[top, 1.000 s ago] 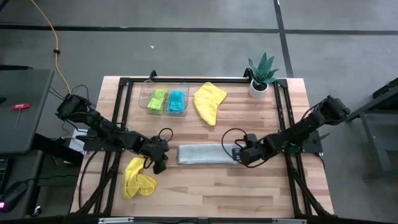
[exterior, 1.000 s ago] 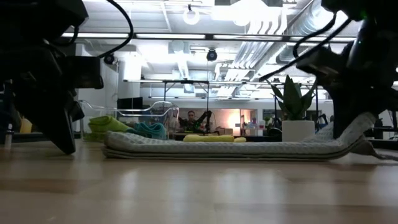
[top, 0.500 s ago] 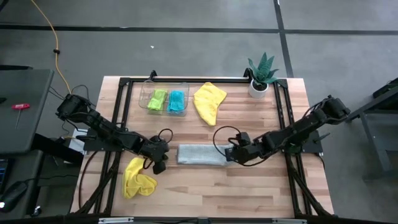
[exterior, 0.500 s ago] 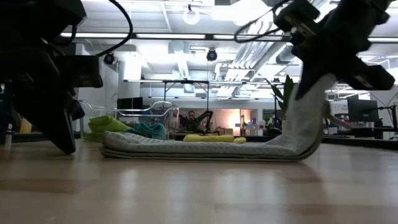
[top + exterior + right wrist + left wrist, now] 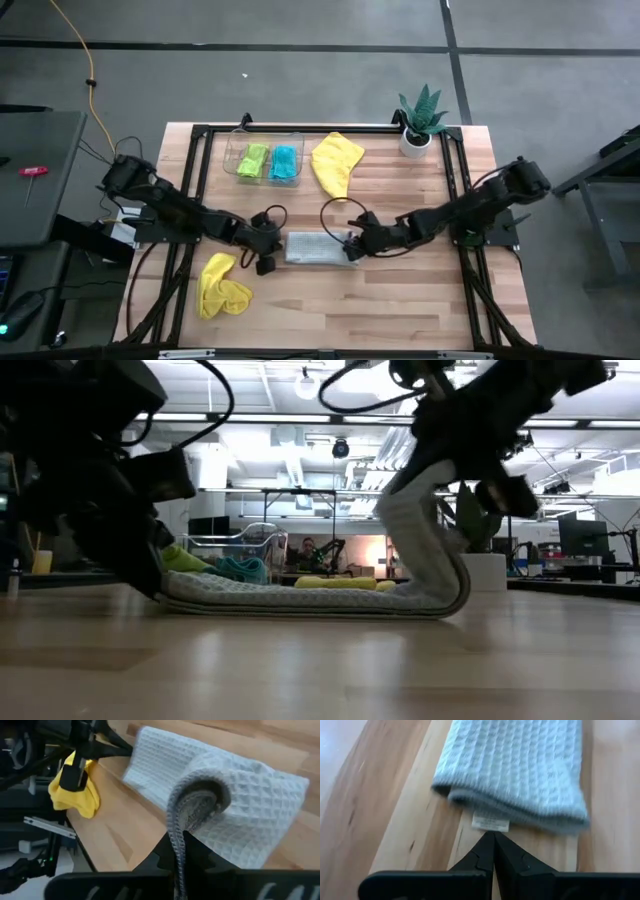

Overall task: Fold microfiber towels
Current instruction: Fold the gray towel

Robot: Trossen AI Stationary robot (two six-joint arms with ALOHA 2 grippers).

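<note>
Grey waffle cloth, the light grey towel [image 5: 318, 247], is laid at the middle of the desk [image 5: 420, 300], a little toward 6 o'clock, and its end at 3 o'clock is lifted and curled over. This end is clamped between the closed fingers of the right gripper [image 5: 352, 243]; the fabric is seen pinched there in the right wrist view. The end at 9 o'clock is met by the left gripper [image 5: 266, 262], whose fingers [image 5: 493, 851] are pressed together, their tips at the towel's small white label [image 5: 490, 823]; no writing can be read on it. The step in hand is judged to be the folding of the strip in half. For the next move, the lifted end should be carried toward 9 o'clock and lowered evenly onto the held end.

Nearer, at 7 o'clock, a crumpled yellow towel [image 5: 222, 285] is left. Farther, at 12 o'clock, a second yellow towel [image 5: 336, 163] is spread, and beside it the lime green towel [image 5: 253, 160] and teal-blue towel [image 5: 284, 162] are kept in a clear tray [image 5: 232, 149].
</note>
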